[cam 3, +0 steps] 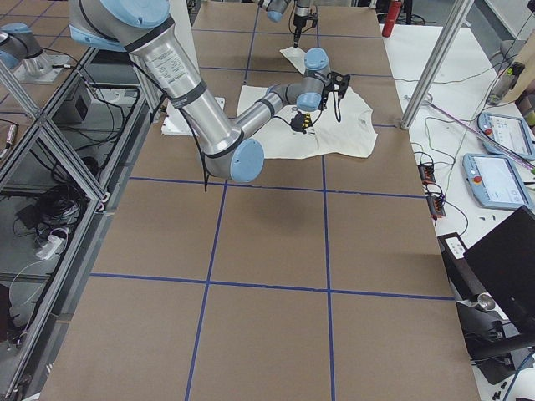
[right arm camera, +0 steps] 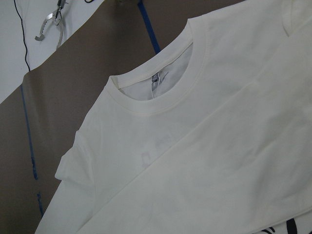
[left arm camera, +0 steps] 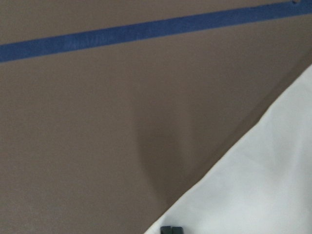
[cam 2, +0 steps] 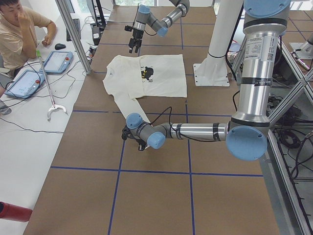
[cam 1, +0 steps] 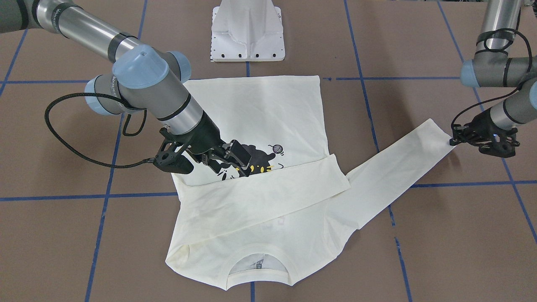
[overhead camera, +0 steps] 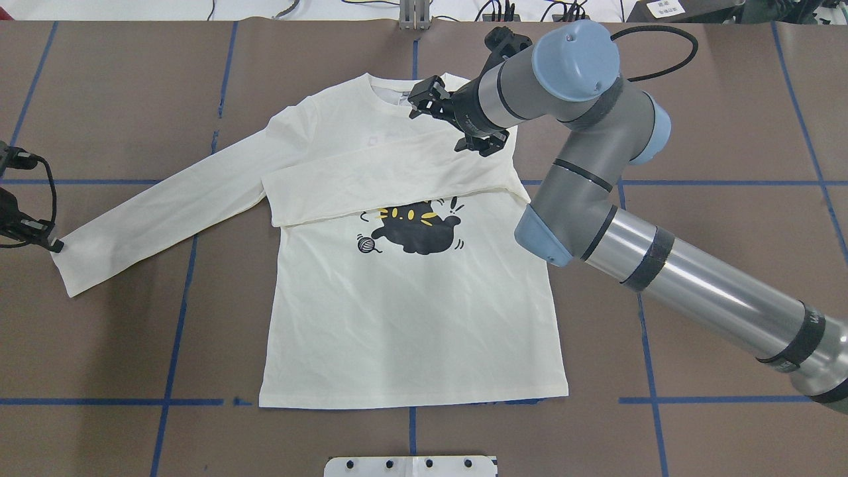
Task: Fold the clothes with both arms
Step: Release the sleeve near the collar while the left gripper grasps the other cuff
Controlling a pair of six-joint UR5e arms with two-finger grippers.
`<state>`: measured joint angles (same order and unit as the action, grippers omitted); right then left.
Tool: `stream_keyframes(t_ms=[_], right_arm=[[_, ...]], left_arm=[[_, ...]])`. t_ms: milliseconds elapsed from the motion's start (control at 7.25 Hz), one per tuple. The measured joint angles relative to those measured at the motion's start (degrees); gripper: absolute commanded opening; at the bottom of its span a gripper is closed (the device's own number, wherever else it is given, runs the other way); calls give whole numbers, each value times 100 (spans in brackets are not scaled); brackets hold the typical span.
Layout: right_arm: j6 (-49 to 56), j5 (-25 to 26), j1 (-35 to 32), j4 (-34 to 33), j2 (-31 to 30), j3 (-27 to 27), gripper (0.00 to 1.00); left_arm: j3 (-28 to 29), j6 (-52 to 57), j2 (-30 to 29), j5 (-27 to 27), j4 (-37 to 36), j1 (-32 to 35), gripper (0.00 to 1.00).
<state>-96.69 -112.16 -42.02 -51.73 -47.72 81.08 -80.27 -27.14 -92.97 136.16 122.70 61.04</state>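
Note:
The cream long-sleeved shirt (overhead camera: pixel 411 318) lies flat on the table with the black cat print (overhead camera: pixel 417 228) facing up and its collar (cam 1: pixel 258 262) away from the robot. One sleeve (overhead camera: pixel 384 175) is folded across the chest above the print. The other sleeve (overhead camera: pixel 165 209) stretches out flat toward the robot's left. My left gripper (overhead camera: pixel 54 246) sits at that sleeve's cuff corner, its fingertips (left arm camera: pixel 171 229) pinched together on the cuff edge. My right gripper (overhead camera: pixel 442 124) hovers open above the folded sleeve near the collar (right arm camera: pixel 156 97), holding nothing.
The white pedestal base (cam 1: pixel 247 33) stands just behind the shirt's hem. Blue tape lines (overhead camera: pixel 179 318) grid the brown table. In the exterior left view a person (cam 2: pixel 19 29) sits at a side table with tablets and a grabber tool (cam 2: pixel 56 108).

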Motion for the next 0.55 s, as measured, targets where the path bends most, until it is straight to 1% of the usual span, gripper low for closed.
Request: stream_keyframes(t_ms=[138,276,552], right_arm=[[0,1,11,10,-28,-3,99],[1,1,14,17,-44,-3,99],[1,4,25,21,-51,-10,99]], left_arm=[[-66,-21,-22,45,-15,-3,19],[-128,-31,-29,90,-27,-4,57],[-99,29,-6,97,-22,-4,59]])
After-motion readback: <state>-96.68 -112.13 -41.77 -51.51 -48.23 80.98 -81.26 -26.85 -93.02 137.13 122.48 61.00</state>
